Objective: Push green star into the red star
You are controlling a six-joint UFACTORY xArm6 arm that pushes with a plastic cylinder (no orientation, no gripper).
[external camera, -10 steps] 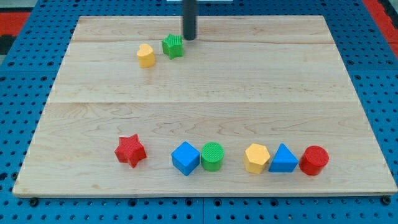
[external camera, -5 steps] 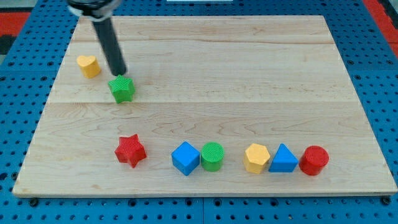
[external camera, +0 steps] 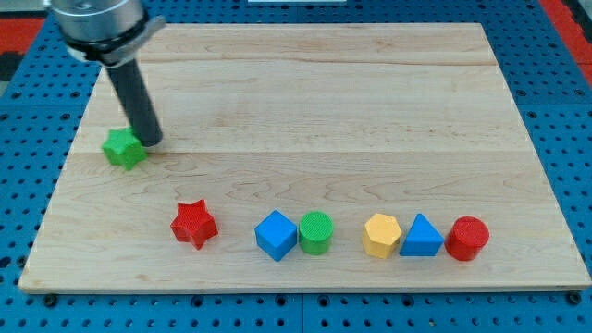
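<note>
The green star [external camera: 123, 149] lies near the board's left edge, in the view's upper left. My tip [external camera: 151, 141] stands right against its right side, touching or nearly so. The dark rod rises from there toward the view's top left. The red star [external camera: 193, 224] lies lower and to the right of the green star, apart from it, at the left end of a row of blocks along the view's bottom.
Right of the red star stand a blue cube [external camera: 276, 235], a green cylinder [external camera: 315, 232], a yellow hexagon [external camera: 381, 235], a blue triangle [external camera: 422, 237] and a red cylinder [external camera: 467, 239]. The wooden board [external camera: 370, 111] lies on a blue pegboard.
My tip has swept from the top centre to the left and down, pushing the green star left and downward. The yellow block that was near the green star has gone out of view.
</note>
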